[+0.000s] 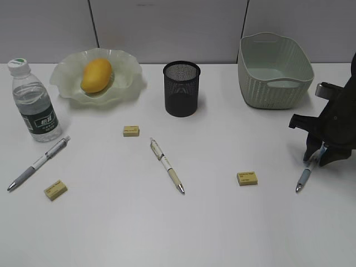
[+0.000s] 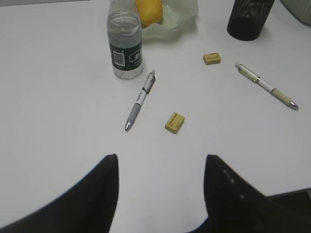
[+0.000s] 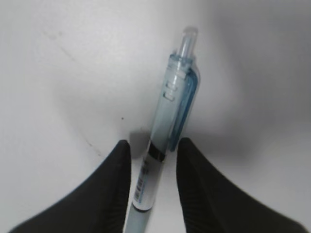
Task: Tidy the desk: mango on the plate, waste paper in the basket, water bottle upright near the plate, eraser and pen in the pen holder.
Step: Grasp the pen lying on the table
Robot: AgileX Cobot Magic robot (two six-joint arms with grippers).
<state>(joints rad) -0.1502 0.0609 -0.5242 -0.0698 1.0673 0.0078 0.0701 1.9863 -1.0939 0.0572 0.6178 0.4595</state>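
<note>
Currently right end effector (image 3: pixel 153 160) is down at the table (image 1: pixel 111 233), jaws narrowed around the barrel of a blue pen (image 3: pixel 167 131); cannot tell whether the pads actually grip it, and the tip looks to rest on the table. That pen sits well right of the pen holder (image 1: pixel 181 89), in front of the basket (image 1: pixel 275 69). Left end effector (image 2: pixel 160 189) hovers wide apart, holding nothing.

Done, by my read: mango (image 1: pixel 96 75) on the plate (image 1: pixel 128 72) left of the pen holder; water bottle (image 1: pixel 35 103) upright just beside the plate. No waste paper visible on the table; basket interior only partly seen, so cannot confirm.

Left: pen holder looks empty. Still out: cream pen (image 1: pixel 166 165) in front of it, grey pen (image 1: pixel 39 162) far left, three erasers: one (image 1: pixel 131 130) front-left, one (image 1: pixel 247 178) front-right, one (image 1: pixel 55 189) far left.
</note>
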